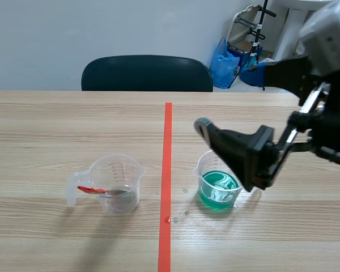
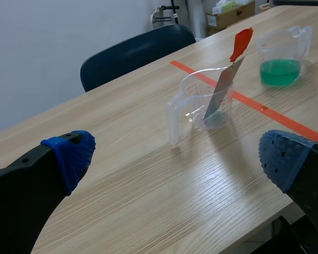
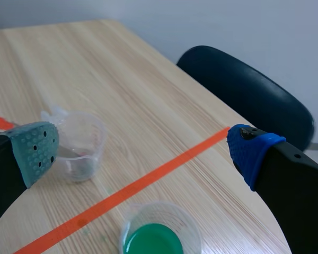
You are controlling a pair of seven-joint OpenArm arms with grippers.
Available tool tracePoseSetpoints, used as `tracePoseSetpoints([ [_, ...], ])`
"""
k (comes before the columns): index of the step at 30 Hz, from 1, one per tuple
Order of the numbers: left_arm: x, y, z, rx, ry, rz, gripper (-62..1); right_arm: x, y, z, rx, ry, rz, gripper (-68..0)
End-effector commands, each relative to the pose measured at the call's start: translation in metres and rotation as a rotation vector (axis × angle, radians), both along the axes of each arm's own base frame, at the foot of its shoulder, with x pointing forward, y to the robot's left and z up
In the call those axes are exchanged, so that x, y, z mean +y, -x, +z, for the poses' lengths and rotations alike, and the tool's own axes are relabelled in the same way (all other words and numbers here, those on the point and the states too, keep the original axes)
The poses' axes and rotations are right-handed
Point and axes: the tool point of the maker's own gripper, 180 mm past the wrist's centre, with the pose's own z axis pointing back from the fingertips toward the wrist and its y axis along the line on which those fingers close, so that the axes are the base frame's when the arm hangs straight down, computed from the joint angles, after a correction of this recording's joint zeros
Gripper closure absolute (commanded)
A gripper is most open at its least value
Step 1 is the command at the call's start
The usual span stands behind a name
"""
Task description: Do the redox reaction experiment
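Clear plastic measuring cup [image 1: 124,175] stands on the wooden table [image 1: 45,130] left of the orange tape line, handle turned to its left. A grey metal strip [image 1: 110,192] with a red end leans inside it. The left arm's jaws are spread wide and empty, well back from this cup, which lies ahead of the blue pads [image 2: 69,153]. Right of the line sits a second cup [image 1: 218,184] holding green liquid, with a few drops [image 1: 186,212] beside it. The right arm's jaws hang just above it, also wide apart, gripping nothing. A dark chair [image 1: 147,73] stands behind the table.
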Motion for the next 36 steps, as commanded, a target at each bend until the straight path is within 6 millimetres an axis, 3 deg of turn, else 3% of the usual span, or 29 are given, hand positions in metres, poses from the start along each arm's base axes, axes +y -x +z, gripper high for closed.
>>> tracePoseSetpoints([
  [1,0.0,-0.002,0.008,-0.035,-0.003,-0.008,-62.3,-0.002,0.002,0.012,-0.033,-0.011,-0.001,-67.9],
  [7,-0.011,-0.01,0.021,-0.085,0.007,-0.041,-62.3,-0.02,0.012,0.022,-0.028,-0.016,-0.057,-67.9],
  [13,-0.018,-0.015,0.03,-0.12,0.015,-0.061,-62.3,-0.019,0.02,0.034,-0.001,0.017,-0.067,-67.9],
  [21,-0.024,-0.019,0.039,-0.151,0.02,-0.088,-62.3,-0.018,0.021,0.03,0.032,0.04,-0.072,-67.9],
  [30,-0.003,-0.022,0.066,-0.254,0.114,-0.005,-62.3,-0.018,0.022,0.029,0.033,0.044,-0.068,-67.9],
  [36,-0.014,-0.021,0.056,-0.223,0.032,-0.087,-62.3,-0.018,0.022,0.029,0.035,0.046,-0.068,-67.9],
])
